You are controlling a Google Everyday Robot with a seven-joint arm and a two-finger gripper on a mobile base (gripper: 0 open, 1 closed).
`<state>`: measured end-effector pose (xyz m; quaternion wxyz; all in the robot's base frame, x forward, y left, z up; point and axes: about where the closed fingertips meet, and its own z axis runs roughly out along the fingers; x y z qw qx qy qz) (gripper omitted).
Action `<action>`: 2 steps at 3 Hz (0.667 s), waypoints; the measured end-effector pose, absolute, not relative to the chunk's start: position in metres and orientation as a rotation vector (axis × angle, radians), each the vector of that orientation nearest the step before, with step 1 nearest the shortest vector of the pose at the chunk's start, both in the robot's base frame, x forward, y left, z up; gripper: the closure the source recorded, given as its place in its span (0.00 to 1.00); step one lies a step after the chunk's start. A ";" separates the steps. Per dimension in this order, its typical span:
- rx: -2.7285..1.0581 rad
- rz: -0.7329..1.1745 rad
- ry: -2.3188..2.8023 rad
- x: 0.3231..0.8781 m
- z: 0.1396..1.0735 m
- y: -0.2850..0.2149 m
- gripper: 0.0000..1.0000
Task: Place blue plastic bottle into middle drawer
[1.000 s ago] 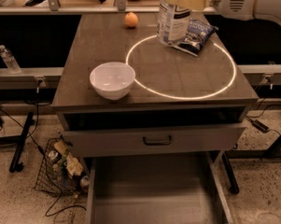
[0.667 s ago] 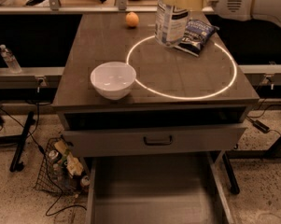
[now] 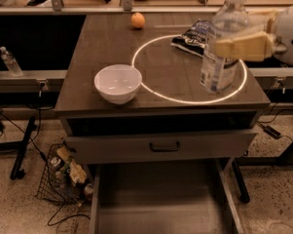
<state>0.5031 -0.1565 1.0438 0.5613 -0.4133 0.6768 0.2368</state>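
The middle drawer [image 3: 160, 204] lies nearest the camera, well below the gripper [image 3: 233, 42] and to its left in the view. It is pulled out. Its grey floor shows flat and plain between low side walls, and its near end is cut off by the picture's lower edge.

A wire basket [image 3: 63, 177] sits on the speckled floor, lower and much farther left of the gripper. It holds mixed small clutter that cannot be identified.

The upper drawer front [image 3: 136, 147] with its black handle [image 3: 164, 146] is directly above the tray and below the gripper. It stands slightly out from the cabinet.

A white bowl [image 3: 118, 83] sits on the cabinet top [image 3: 102, 48], well to the left of the gripper and a little lower, near the front edge. Its inside shows only white.

The gripper reaches in from the right edge, with its pale fingers [image 3: 253, 47] clenched around the middle of the blue plastic bottle [image 3: 216, 74]. The bottle is roughly upright, white cap uppermost, over the front right corner of the top. Its base overlaps a glowing light ring [image 3: 146, 84]. Whether the base touches the surface cannot be told.

A dark snack bag [image 3: 194, 35] lies beyond the gripper, to its left and on the far side of the ring. An orange [image 3: 138, 20] rests farther back and left, near the rear edge.

A small clear bottle [image 3: 9, 61] stands on a ledge well to the left, off the cabinet.
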 end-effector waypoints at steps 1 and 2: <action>-1.115 0.642 1.668 0.467 0.983 -0.171 1.00; -1.238 0.720 1.737 0.434 0.909 -0.172 1.00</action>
